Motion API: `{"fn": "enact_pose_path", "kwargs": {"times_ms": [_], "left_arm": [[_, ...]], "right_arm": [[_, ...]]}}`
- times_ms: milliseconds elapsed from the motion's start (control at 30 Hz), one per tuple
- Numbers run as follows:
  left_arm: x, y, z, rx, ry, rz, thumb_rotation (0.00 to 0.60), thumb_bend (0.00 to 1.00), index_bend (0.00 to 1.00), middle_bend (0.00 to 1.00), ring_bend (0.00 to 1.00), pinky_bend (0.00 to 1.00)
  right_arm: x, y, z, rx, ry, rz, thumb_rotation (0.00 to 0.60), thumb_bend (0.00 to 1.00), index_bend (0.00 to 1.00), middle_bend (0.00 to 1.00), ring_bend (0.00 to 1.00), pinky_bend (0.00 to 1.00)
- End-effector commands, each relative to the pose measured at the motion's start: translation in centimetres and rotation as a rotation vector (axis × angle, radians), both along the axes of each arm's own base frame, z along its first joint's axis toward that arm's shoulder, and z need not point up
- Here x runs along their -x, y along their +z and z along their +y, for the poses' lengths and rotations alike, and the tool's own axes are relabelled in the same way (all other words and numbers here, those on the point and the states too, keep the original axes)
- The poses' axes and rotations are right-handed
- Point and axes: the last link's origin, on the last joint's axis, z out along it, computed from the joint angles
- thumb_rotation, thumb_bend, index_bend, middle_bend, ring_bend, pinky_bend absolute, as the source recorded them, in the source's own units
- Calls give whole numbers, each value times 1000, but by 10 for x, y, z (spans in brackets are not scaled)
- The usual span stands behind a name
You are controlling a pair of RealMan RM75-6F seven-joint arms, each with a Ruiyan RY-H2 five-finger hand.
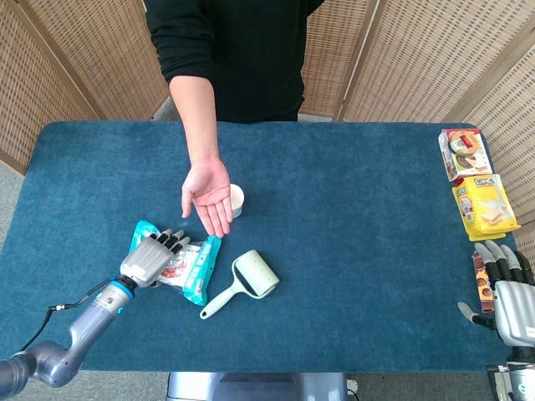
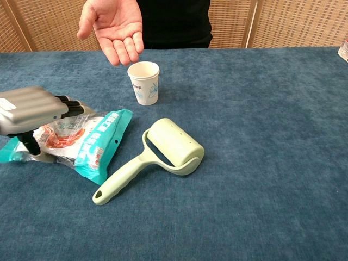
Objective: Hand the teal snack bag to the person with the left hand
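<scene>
The teal snack bag [image 1: 197, 266] lies on the blue table left of centre, still resting on the cloth and buckled up at its right end [image 2: 97, 145]. My left hand [image 1: 153, 257] lies across the bag's left half, fingers stretched over its top and thumb down at its near edge [image 2: 30, 109], squeezing it. The person's open palm [image 1: 209, 194] hovers just beyond the bag, above a paper cup [image 2: 114, 24]. My right hand [image 1: 512, 296] stays at the table's near right corner, fingers apart and holding nothing.
A white paper cup [image 2: 145, 82] stands under the person's fingertips. A pale green lint roller [image 2: 163, 149] lies just right of the bag. Snack packs [image 1: 462, 153] and a yellow pack [image 1: 485, 205] sit along the right edge.
</scene>
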Motion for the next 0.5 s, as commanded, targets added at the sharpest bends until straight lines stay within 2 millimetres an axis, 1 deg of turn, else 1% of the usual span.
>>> {"fn": "enact_pose_path", "kwargs": {"times_ms": [33, 100, 200, 333, 400, 500], "left_arm": [[-7, -2, 0, -20, -24, -25, 600, 207, 721, 786, 688, 729], [-8, -2, -1, -34, -31, -52, 600, 222, 761, 830, 727, 756], [-9, 2, -2, -51, -39, -102, 600, 232, 777, 843, 740, 766], [-13, 19, -5, -70, -52, -201, 600, 232, 777, 844, 741, 766], [-20, 40, -10, -100, -81, -278, 600, 231, 777, 843, 740, 766], [-32, 71, -18, -133, -129, -341, 600, 232, 777, 843, 741, 766]], "right_arm": [[0, 1, 0, 0, 0, -4, 600, 0, 0, 0, 0, 0], [0, 2, 0, 0, 0, -6, 600, 0, 0, 0, 0, 0], [1, 2, 0, -1, 0, -6, 600, 0, 0, 0, 0, 0], [1, 1, 0, -2, 0, -4, 600, 0, 0, 0, 0, 0], [1, 1, 0, -3, -2, -3, 600, 0, 0, 0, 0, 0], [0, -1, 0, -8, 1, -3, 600, 0, 0, 0, 0, 0]]}}
